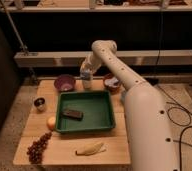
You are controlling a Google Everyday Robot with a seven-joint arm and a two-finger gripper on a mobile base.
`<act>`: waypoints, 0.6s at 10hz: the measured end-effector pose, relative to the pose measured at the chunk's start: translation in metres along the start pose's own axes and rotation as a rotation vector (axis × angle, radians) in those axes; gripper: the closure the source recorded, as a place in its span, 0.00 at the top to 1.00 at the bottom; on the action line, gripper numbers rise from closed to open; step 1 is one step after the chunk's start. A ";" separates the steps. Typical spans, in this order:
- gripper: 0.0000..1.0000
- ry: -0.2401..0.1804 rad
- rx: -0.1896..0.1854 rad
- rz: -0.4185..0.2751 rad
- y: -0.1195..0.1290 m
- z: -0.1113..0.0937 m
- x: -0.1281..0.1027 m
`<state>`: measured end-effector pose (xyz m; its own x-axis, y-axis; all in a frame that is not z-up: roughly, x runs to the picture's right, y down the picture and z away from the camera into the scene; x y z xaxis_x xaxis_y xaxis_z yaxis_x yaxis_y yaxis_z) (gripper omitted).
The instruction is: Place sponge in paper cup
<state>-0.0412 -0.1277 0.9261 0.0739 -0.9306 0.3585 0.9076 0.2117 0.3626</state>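
Pale wooden planks form the bench point(109, 145), which stands on a speckled floor with dark cables point(181, 117) looping at the right. Nearest the front edge lie a curved yellowish banana point(90, 148) and, at the left corner, a knobbly bunch of dark red grapes point(37, 147). Just behind the grapes a small round orange fruit point(51, 122) touches the corner of a green rectangular tray point(96, 102) with raised, smooth walls. Inside the tray, left of centre, rests a flat dark rectangular block, seemingly the sponge point(73, 114). Left of the tray, well apart from the sponge, stands a small pale metallic cup point(40, 103) with a dark inside. Behind the tray sit a round purple bowl point(64, 82) and, to the right, a brown bowl point(111, 82) holding something pale. A thick, smooth white arm point(139, 115) rises from the right foreground and bends down between the two bowls, where the gripper point(86, 77) hangs over the bench's far edge; whether it grips anything I cannot tell. Beyond run a low grey ledge point(154, 57) and dark shelving.
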 end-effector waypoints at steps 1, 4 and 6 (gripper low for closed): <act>0.80 0.003 -0.004 -0.003 0.000 -0.001 0.000; 0.80 0.011 -0.012 0.000 0.002 -0.003 0.002; 0.80 0.015 -0.009 0.008 0.005 -0.005 0.003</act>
